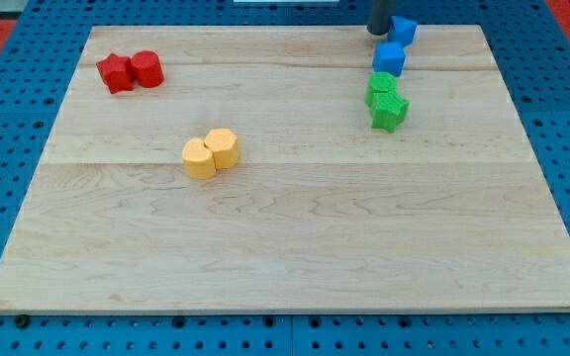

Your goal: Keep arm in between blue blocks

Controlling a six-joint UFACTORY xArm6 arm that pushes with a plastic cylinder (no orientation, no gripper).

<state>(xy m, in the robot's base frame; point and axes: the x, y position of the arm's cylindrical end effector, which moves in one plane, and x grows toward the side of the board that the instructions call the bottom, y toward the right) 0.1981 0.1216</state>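
At the view's top right, my tip (379, 33) stands on the wooden board (285, 227), just left of the upper blue block (404, 30) and just above the lower blue block (389, 57).
I work a bare rod with no jaws, so it holds nothing; whether it touches the upper blue block I cannot tell. Outward from the tip, the two blue blocks sit close together, one below and slightly left of the other. Directly beneath them lie two green blocks (386, 101), touching each other. Near the board's middle left I see two yellow blocks (211, 152) pressed together, and at the top left two red blocks (130, 71), also touching. Blue pegboard (8, 129) surrounds the board.
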